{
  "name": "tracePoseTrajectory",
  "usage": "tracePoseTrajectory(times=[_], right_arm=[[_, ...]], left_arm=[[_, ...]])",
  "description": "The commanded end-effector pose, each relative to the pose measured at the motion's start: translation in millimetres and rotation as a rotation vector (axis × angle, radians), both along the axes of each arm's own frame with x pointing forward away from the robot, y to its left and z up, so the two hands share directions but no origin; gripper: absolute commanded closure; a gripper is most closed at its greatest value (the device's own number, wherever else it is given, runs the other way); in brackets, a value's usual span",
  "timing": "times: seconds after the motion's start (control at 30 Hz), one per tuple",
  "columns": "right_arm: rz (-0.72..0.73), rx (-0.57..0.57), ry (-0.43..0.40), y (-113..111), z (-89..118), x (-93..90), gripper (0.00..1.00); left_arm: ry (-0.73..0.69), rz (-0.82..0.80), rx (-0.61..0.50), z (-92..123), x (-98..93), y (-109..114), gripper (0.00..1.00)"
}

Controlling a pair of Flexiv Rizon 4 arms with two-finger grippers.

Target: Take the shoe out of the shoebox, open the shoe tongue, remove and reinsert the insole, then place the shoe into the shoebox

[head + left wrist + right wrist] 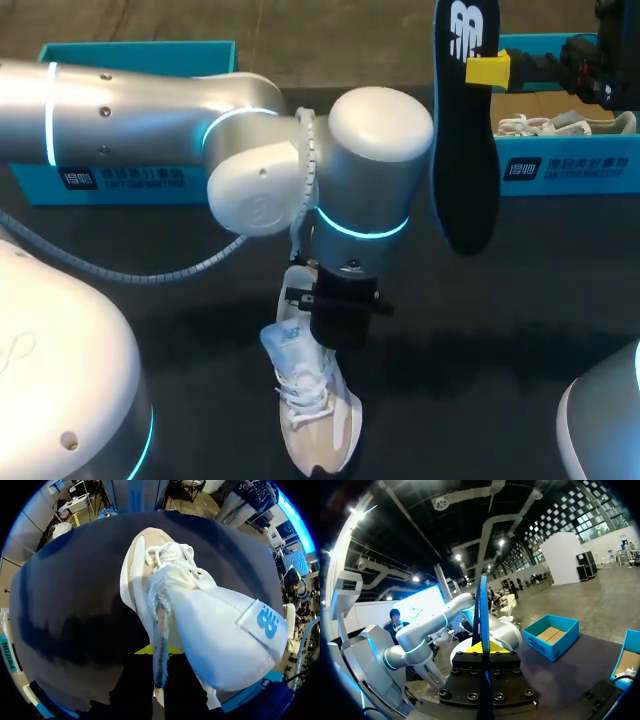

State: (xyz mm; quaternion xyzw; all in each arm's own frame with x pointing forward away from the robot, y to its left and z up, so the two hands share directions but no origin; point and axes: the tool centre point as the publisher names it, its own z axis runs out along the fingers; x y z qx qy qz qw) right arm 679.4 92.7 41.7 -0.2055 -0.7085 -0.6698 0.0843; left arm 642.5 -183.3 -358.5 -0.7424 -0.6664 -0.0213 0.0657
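A white shoe [318,420] lies on the dark table, toe toward the front edge. My left gripper [335,312] stands over its heel end, shut on a thin edge of the shoe's upper. In the left wrist view the shoe [150,575] stretches ahead of that gripper [159,656], and its tongue [225,630] with a blue logo is folded back beside the fingers. My right gripper [487,70] is high at the back right, shut on a black insole [465,160] that hangs straight down. Seen edge-on, the insole [483,605] rises from between the right gripper's [482,651] yellow tips.
An open teal shoebox [120,180] stands at the back left, mostly behind my left arm. A second teal shoebox [570,172] at the back right holds another white shoe [560,125]. Bare dark table [500,330] lies right of the shoe.
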Motion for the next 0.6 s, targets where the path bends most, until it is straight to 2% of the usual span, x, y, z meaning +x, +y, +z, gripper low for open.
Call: tracePoseTrajectory(times=[0.03,0.23,0.6], right_arm=[[0.002,-0.002,0.002,3.2,0.3,3.1,1.00],[0.002,-0.002,0.002,3.2,0.3,3.1,1.00],[0.002,-0.002,0.002,3.2,0.3,3.1,1.00]], left_arm=[[-0.018,-0.013,-0.024,-3.2,-3.3,3.9,1.00],[-0.032,-0.035,-0.053,-4.5,-5.7,5.4,1.00],[-0.041,-0.028,-0.108,-9.7,1.8,0.8,1.00]])
